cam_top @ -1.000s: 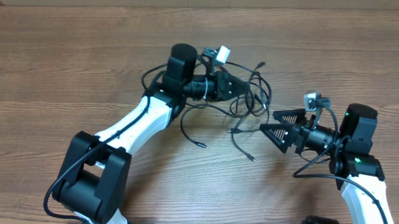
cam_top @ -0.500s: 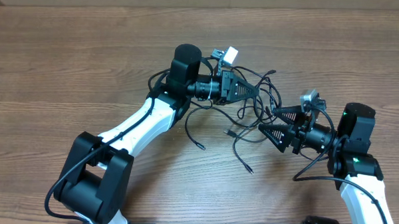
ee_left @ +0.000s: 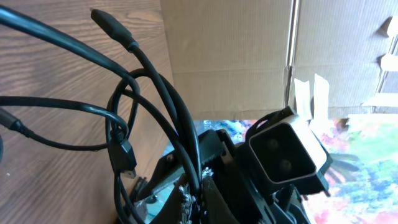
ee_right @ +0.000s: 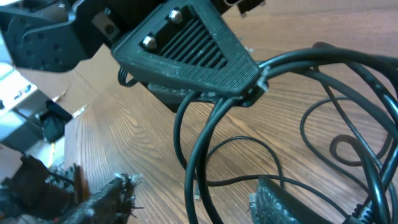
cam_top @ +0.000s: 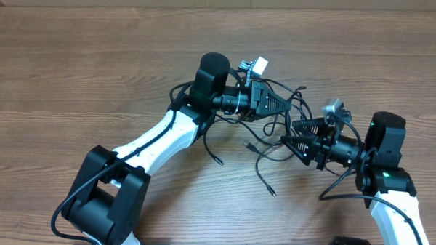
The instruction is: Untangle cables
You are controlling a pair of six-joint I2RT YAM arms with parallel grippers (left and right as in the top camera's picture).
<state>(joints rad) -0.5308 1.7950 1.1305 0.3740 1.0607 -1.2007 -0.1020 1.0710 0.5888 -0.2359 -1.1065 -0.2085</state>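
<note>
Since a second ago the left gripper (cam_top: 285, 108) has carried its bundle toward 3 o'clock, the right gripper (cam_top: 290, 136) has stayed almost in place, and the right jaws have narrowed from a wide spread.

Overhead view of a wooden table (cam_top: 74, 74) with two white and black robot arms. One reaches in from 7 o'clock, the other from 5 o'clock. Their two grippers almost meet just to the 3 o'clock side of the table's centre.

Between them hang the cables (cam_top: 274, 130) — thin, glossy black cords, round in section, looped over one another in a loose tangle. How many cords make up the tangle cannot be told. At least three free ends trail out of it toward 6 o'clock and lie on the wood. Each ends in a small dark plug (ee_left: 126, 157).

Left jaws are pressed together on the cables. The right wrist view shows several cords fanning out from the tip of one flat, triangular, ribbed black plastic finger (ee_right: 186, 43) with two screw heads.

Right jaws stand partly spread, one finger to each side of the tangle's 3 o'clock edge. Cords run past them, but whether either finger touches a cord cannot be told.

The table is brown, with a straight grain. Beyond its 12 o'clock edge stands plain corrugated cardboard (ee_left: 230, 56) — pale tape strips show on it.
</note>
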